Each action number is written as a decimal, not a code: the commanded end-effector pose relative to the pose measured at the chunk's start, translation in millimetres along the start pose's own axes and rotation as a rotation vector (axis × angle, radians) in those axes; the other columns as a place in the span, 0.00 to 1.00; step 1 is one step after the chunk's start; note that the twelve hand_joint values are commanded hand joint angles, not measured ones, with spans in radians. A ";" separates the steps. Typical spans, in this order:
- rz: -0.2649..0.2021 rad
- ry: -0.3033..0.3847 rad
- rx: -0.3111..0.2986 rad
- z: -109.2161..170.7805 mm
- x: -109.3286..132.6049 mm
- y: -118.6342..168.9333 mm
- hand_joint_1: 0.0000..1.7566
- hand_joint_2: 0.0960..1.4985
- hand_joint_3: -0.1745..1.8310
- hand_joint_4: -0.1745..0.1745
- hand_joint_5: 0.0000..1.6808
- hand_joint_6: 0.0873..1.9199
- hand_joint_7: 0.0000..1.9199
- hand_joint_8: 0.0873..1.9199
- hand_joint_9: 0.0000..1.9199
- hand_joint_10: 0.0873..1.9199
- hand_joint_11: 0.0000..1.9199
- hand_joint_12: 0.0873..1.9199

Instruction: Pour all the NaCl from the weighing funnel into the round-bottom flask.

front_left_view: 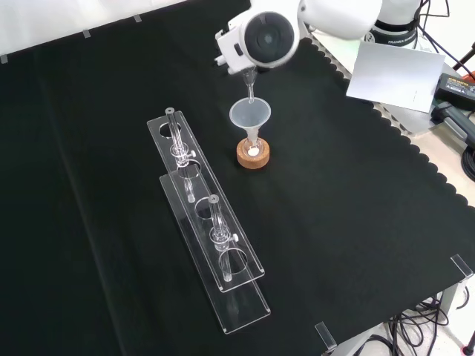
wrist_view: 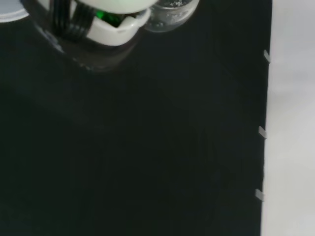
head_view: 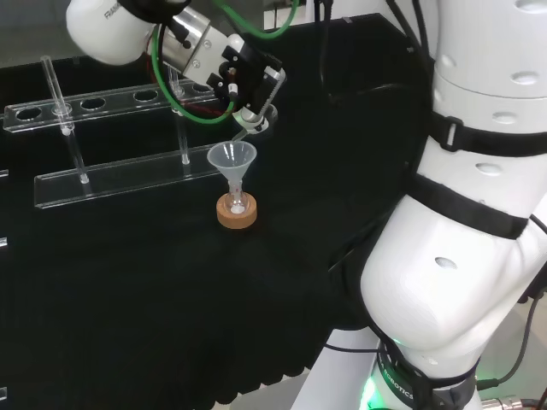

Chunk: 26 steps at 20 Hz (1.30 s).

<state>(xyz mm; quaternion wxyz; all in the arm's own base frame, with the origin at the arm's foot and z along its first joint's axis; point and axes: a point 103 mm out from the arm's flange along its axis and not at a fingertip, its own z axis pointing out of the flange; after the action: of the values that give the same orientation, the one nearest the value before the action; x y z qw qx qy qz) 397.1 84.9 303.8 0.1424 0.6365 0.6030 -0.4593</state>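
The fingers (head_view: 253, 79) curl around a tilted weighing funnel (head_view: 249, 125), its tip over a clear funnel (head_view: 232, 160) sitting in the flask (head_view: 237, 205) on a cork ring (head_view: 237, 215), at seven o'clock from the hand (head_view: 244, 73). The flask's glass body is hard to make out.

Your arm (head_view: 479, 213): glossy white rounded links, big and bulbous in the head view, split by black bands at the joints. Small dimpled screw recesses dot the shells. A green light (head_view: 369, 395) glows at the base ring, which carries some print. Green cables (head_view: 256, 32) loop along the wrist, beside black ones. The wrist section (head_view: 190, 38) is silvery metal. Your hand (head_view: 248, 77) is black with white parts. In the front view a white link ends in a round grey cap (front_left_view: 266, 38). The wrist view catches a blurred white hand part with black cabling and a green spot.
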 end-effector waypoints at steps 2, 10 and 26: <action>-0.001 0.238 0.004 14.1 -16.1 0.2 0.64 0.44 0.35 1.00 0.77 0.26 0.39 0.31 0.64 0.00 0.57 0.42; -0.021 0.408 0.005 26.2 -28.2 6.1 0.64 0.44 0.35 1.00 0.77 0.26 0.39 0.31 0.64 0.00 0.57 0.42; -0.016 0.630 -0.030 46.9 -42.9 23.9 0.64 0.44 0.35 1.00 0.77 0.27 0.39 0.31 0.64 0.00 0.57 0.42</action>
<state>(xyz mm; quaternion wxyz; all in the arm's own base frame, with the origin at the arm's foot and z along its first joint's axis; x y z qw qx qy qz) 401.8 32.3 305.0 -0.0117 0.7257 0.6267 -0.2836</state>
